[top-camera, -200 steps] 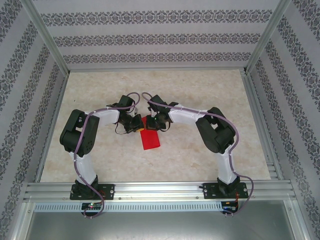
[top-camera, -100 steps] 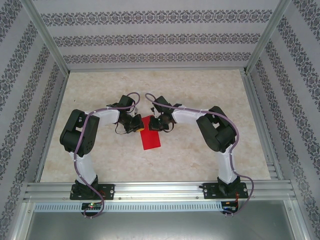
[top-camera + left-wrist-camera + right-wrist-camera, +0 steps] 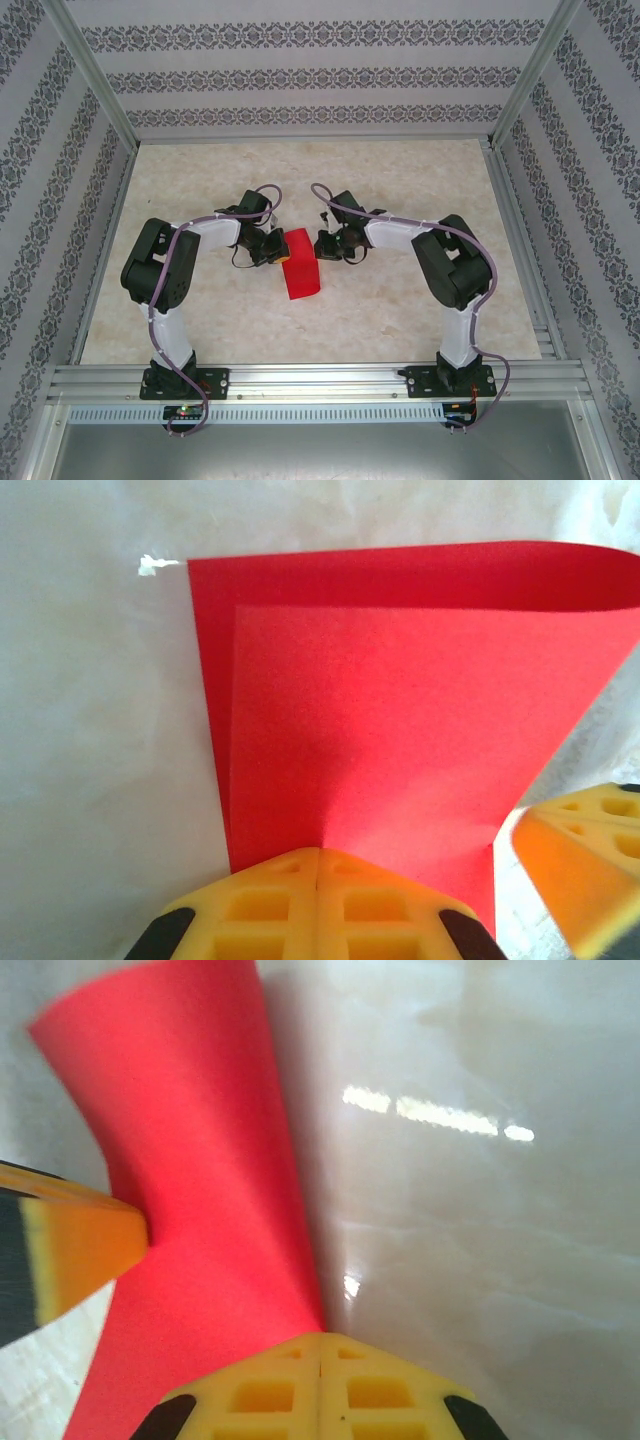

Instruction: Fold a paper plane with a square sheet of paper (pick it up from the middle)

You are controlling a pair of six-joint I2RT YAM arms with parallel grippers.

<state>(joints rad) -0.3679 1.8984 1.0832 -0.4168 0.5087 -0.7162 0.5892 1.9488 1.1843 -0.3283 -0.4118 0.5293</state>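
Observation:
The square sheet of paper (image 3: 300,268) is bright red and lies folded over itself at the table's middle, its far part bulging upward. In the left wrist view two layers of the sheet (image 3: 400,710) show, the top one lifted along a diagonal edge. My left gripper (image 3: 274,250) is shut on the sheet's left edge, and a small ridge runs out of its closed tips (image 3: 318,852). My right gripper (image 3: 322,244) is shut at the sheet's right edge. There the red paper (image 3: 190,1160) runs straight into the seam of its tips (image 3: 322,1338).
The pale marble tabletop (image 3: 400,180) lies open all round the sheet. Patterned walls close three sides, and an aluminium rail (image 3: 320,380) runs along the near edge. A small white speck (image 3: 150,565) lies by the sheet's far corner.
The right arm has drawn back to the right, its gripper going from over the sheet to its right edge. The sheet's far part has risen and widened. The left arm has stayed put.

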